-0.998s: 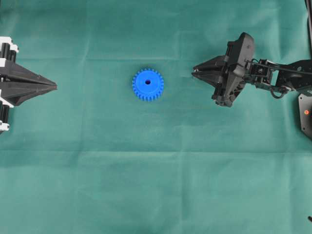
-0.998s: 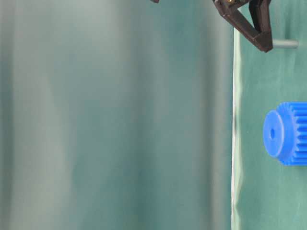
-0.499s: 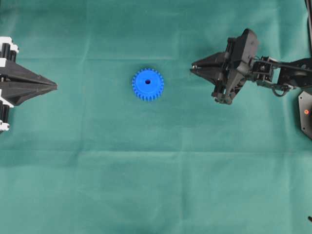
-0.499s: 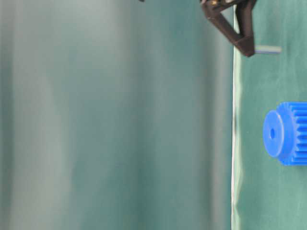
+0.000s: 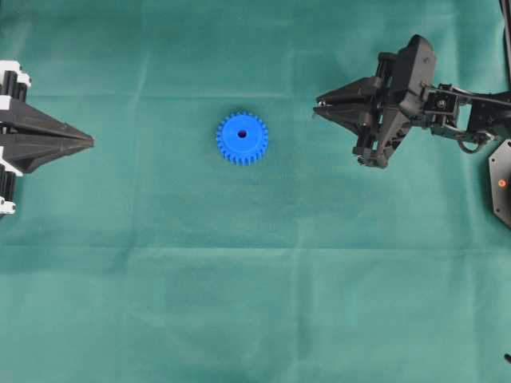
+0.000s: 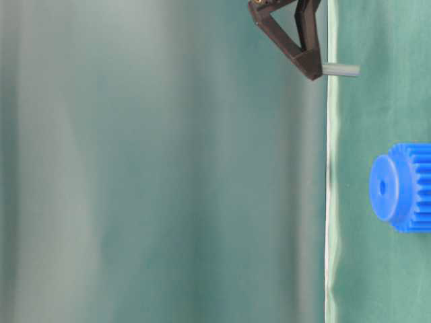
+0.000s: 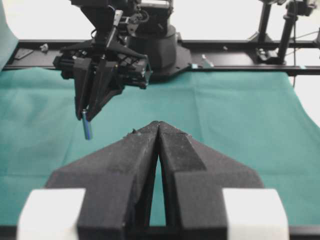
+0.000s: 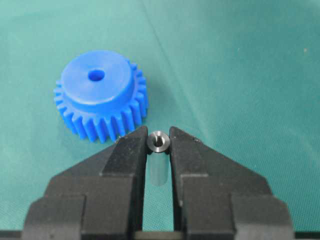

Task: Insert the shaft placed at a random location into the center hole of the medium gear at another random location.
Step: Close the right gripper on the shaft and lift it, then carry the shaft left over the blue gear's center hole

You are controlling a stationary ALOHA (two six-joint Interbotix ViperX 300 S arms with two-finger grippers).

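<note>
Start at your right end effector (image 8: 159, 142): its two black fingers stand narrow, pinched on the short silvery metal shaft (image 8: 159, 145), which sits right between the tips. From the right wrist view you look down on the shaft's end, a small ring with a dark recess. From the left wrist view the same shaft (image 7: 87, 125) hangs below the tips of the right end effector (image 7: 85, 116), pointing down toward the green cloth-covered tabletop (image 7: 225, 115) and clear of it. In the table-level view, which is turned on its side, the shaft (image 6: 340, 69) sticks out of the finger tips toward the cloth.

Just beyond the right end effector's tips, and a little to their left in the wrist view, lies the bright blue plastic medium gear (image 8: 100, 95), flat on the cloth, hub up, teeth all round. Its small round center hole (image 8: 96, 75) is open and faces up. The shaft is apart from the gear, not touching it.

In the overhead view the gear (image 5: 242, 138) sits between your two arms, nearer the right end effector (image 5: 318, 106).

Furthest off, your left end effector (image 5: 89, 142) points at the gear from well apart. Its fingers (image 7: 182, 150) are pressed together with nothing between them.
</note>
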